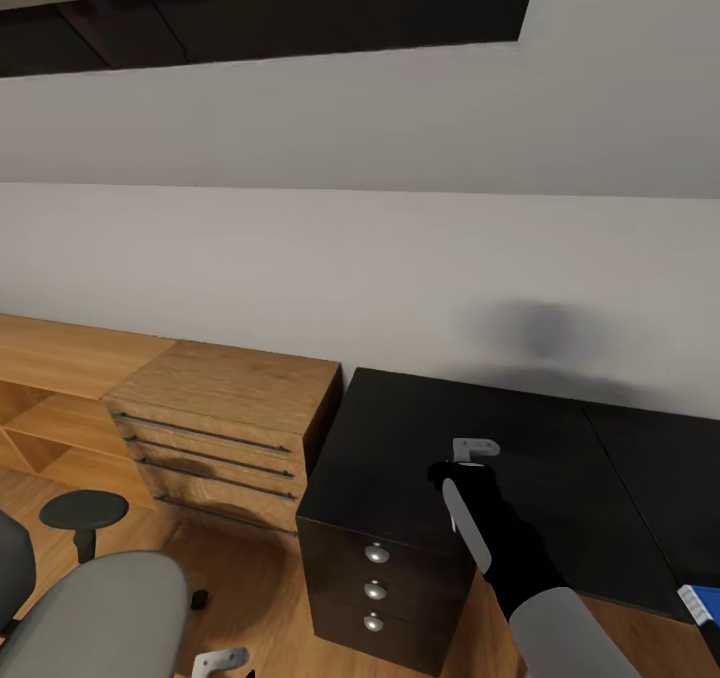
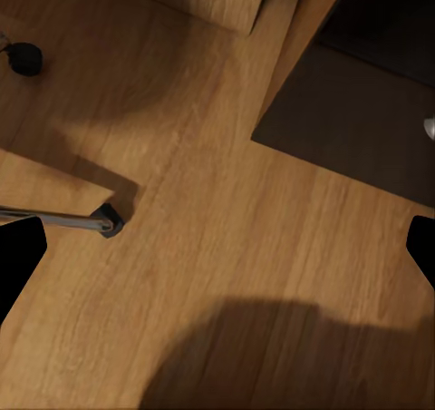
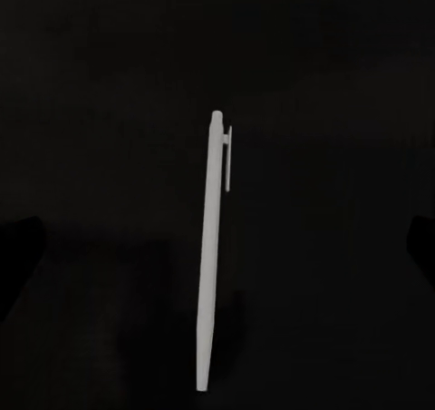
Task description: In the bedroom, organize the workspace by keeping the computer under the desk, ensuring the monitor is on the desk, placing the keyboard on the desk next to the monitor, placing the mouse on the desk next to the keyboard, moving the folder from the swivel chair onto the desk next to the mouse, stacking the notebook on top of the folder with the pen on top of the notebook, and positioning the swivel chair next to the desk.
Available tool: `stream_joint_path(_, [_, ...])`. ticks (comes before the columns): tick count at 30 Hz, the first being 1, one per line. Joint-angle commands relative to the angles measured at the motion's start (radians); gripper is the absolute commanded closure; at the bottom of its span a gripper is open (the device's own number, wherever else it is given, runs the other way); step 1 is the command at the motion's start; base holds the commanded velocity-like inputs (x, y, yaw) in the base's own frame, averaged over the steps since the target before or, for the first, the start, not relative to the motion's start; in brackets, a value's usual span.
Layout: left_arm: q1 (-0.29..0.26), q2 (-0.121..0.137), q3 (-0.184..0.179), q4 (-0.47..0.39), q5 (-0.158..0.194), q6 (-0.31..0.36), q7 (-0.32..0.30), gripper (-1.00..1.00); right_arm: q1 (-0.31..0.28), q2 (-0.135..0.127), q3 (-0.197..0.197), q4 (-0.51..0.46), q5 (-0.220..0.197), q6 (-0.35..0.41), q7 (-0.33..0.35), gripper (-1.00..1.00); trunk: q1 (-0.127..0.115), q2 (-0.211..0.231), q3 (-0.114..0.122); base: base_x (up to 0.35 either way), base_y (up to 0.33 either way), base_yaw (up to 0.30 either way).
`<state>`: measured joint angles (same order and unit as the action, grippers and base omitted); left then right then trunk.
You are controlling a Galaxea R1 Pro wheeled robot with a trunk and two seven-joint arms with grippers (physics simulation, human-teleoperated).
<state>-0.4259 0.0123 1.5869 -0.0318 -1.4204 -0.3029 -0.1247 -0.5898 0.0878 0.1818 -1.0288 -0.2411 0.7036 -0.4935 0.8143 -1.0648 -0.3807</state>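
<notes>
- While the right arm reaches out over the black counter point(image 1: 560, 458), its right gripper point(image 1: 474, 449) hangs above the dark top, near the end that carries the drawers.
- From the right wrist view, a white pen point(image 3: 213, 256) lies flat on the black surface, its clip end pointing away from the camera, midway between the two dark fingertips point(image 3: 18, 247) that show at the picture's edges.
- Those fingertips stand wide apart and touch nothing; the right gripper is fully spread and holds no object.
- At the head view's lower edge, the left gripper point(image 1: 220, 661) shows as a small grey bracket just beside the seat of the grey swivel chair point(image 1: 95, 613).
- From the left wrist view, its fingertips point(image 2: 20, 256) also sit far apart at both edges, spread over bare wooden floor point(image 2: 227, 247), with nothing between them.
- Below that camera lie a metal chair leg point(image 2: 54, 217) ending in a dark foot, and a black caster point(image 2: 25, 58) farther off.
- Three round silver knobs point(image 1: 375, 590) run down the black counter's drawer front.
- A light wooden dresser point(image 1: 225, 423) with four long dark handles stands touching or just beside the counter's end, against the white wall point(image 1: 360, 248).
- A blue object point(image 1: 702, 601) peeks in at the head view's right edge, on the counter; what it is cannot be told.
- A round black armrest pad point(image 1: 84, 509) stands by the chair.
</notes>
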Motion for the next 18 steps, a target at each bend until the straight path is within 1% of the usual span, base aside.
stream_joint_path(1, [-0.001, 0.0, 0.008, -0.002, -0.005, -0.001, -0.007, -1.0, -0.001, 0.0, 0.002, -0.001, -0.011, 0.002, -0.01, -1.0, 0.0, -0.001, -0.001, 0.046, 0.0, 0.0])
stream_joint_path(5, [-0.001, 0.0, 0.008, -0.002, -0.005, -0.001, -0.007, -1.0, -0.001, 0.0, 0.002, 0.0, -0.021, 0.002, -0.01, -1.0, 0.0, -0.001, -0.001, 0.022, 0.0, 0.0])
stream_joint_path(10, [-0.001, -0.001, 0.009, -0.002, -0.005, -0.001, -0.007, -1.0, -0.001, 0.0, 0.002, 0.018, -0.045, 0.001, -0.009, -1.0, 0.0, -0.001, -0.001, 0.013, 0.0, 0.0])
stream_joint_path(18, [-0.001, -0.001, 0.008, -0.002, -0.005, 0.0, -0.007, -1.0, -0.001, 0.0, 0.003, 0.046, -0.057, -0.001, -0.006, -1.0, 0.0, -0.001, -0.001, 0.025, 0.0, 0.0])
